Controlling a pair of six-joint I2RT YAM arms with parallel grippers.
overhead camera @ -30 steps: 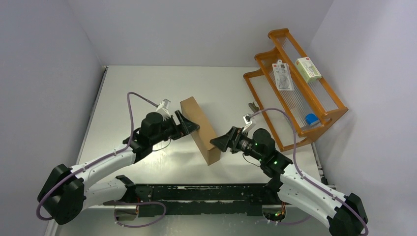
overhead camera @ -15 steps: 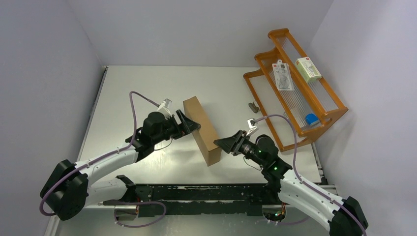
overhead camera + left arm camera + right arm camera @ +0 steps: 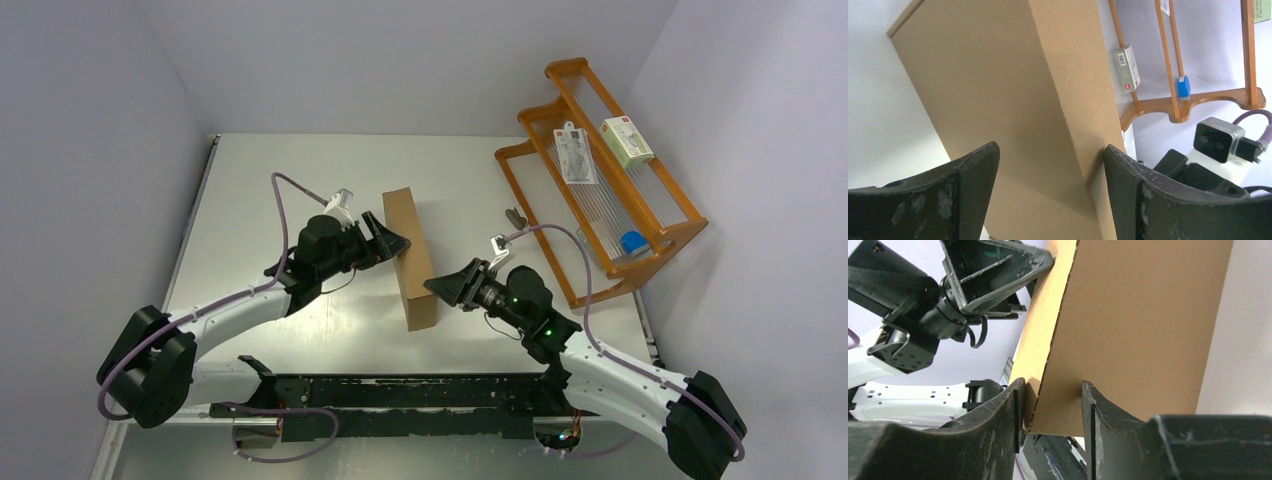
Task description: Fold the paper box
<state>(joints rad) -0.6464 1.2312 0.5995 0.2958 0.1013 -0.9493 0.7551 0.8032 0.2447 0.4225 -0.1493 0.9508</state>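
Paper box (image 3: 410, 255) stands on its long edge on table (image 3: 250, 190), centre of frame, looks folded shut into flat slab. Left gripper (image 3: 398, 243), claw spread wide, braces box's upper left face, likely against tipping. Right gripper (image 3: 436, 287), claw narrowed, pinches box's lower right corner to steady it. Open surface left and above box. Orange rack (image 3: 670, 237) near on right limits swing there.
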